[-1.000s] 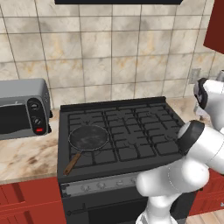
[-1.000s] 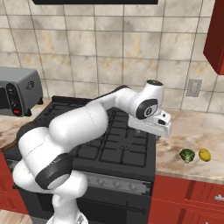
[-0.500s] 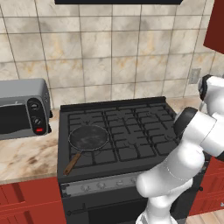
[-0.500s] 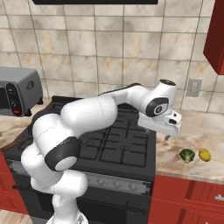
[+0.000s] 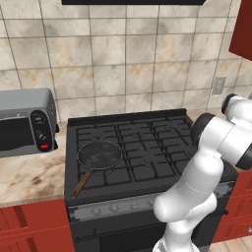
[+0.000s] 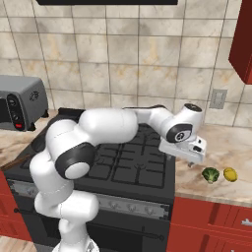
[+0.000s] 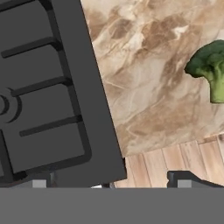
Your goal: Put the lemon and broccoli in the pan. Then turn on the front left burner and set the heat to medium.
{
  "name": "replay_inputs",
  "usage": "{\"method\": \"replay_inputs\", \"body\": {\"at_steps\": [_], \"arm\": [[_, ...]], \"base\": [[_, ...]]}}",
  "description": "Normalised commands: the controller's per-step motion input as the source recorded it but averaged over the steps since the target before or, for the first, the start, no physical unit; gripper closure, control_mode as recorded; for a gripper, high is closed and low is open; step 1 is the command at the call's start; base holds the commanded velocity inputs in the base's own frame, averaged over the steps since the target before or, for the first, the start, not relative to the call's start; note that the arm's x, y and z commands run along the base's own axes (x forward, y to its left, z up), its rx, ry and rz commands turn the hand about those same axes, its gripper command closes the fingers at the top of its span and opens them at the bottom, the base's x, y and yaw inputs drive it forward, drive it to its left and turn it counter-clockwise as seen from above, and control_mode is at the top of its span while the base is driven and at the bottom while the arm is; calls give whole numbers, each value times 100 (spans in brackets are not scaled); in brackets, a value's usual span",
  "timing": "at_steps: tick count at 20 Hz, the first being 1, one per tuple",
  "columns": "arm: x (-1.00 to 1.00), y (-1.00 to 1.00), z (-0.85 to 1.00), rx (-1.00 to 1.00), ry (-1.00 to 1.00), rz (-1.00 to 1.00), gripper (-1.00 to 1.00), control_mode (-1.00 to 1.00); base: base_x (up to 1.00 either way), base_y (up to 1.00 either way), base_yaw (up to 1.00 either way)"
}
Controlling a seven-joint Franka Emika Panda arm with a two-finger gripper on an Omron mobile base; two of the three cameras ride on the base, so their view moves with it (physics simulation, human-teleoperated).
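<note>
Green broccoli (image 6: 210,174) with paler stem beside yellow lemon (image 6: 230,174) on marble counter (image 6: 221,147); jaws wide apart, empty.

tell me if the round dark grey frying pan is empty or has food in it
Empty: the round dark grey frying pan shows only its bare mottled inside.

Even, bright rendered lighting, no glare; soft shadows only (faint under arm). Low-resolution, slightly blurred textures; no edge distortion; hand view equally soft.
</note>
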Motion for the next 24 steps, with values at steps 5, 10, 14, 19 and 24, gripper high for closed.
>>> {"method": "replay_inputs", "body": {"at_steps": [5,10,14,19,24], "arm": [[10,-2,-55,0,-14,0,-100,-100],[18,-13,-24,0,-9,1,-100,-100],[24,-30,0,0,1,2,-100,-100],[21,-31,1,-1,7,1,-100,-100],[21,-29,0,-2,15,1,-100,-100]], "base": [[0,0,0],[0,0,0],[0,0,0],[0,0,0],[0,0,0]]}}
